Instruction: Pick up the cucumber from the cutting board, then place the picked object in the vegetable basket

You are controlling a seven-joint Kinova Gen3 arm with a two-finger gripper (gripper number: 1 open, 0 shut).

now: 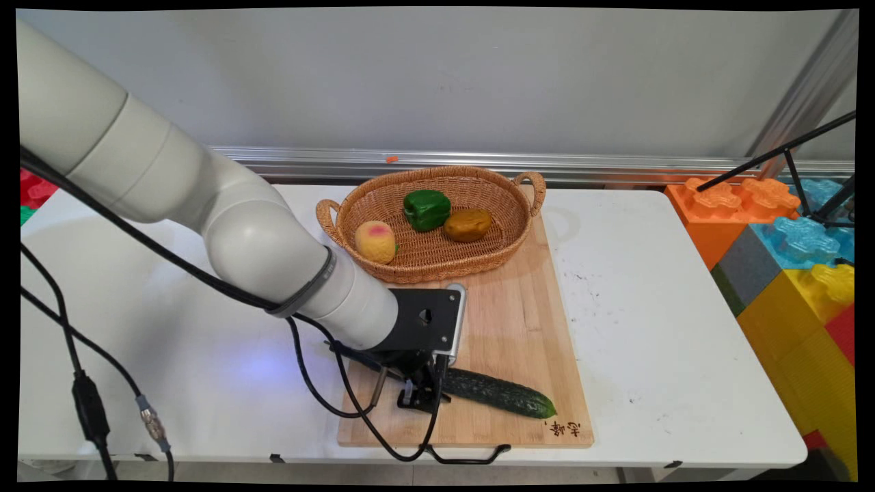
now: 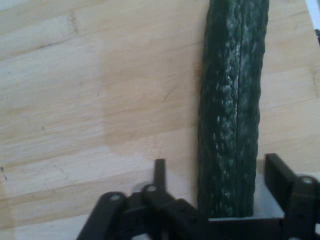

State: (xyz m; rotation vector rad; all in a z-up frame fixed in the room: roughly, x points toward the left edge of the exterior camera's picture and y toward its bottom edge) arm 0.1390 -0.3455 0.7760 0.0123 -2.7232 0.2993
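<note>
Gripper [image 1: 422, 396] lowered on cutting board [image 1: 519, 321], fingers [image 2: 276, 172] set either side of cucumber [image 1: 502, 393] middle; contact not discernible. Seen only from above: basket [image 1: 526, 225] farther back. Burnt characters [image 1: 564, 429] near-right, illegible.

I see the white surface [image 1: 649, 328] w/ a bamboo cutting board [image 1: 506, 321] lying flat on it, roughly mid-surface, long side running front to back. Board's front edge sits just short of the surface's near edge; a burnt mark shows at its front right corner. Right of the board the surface is bare white w/ dark scuffs and specks. Left of the board black cables [image 1: 89, 355] hang across; can't tell if they touch the surface. Board grain is pale in hand view.
</note>
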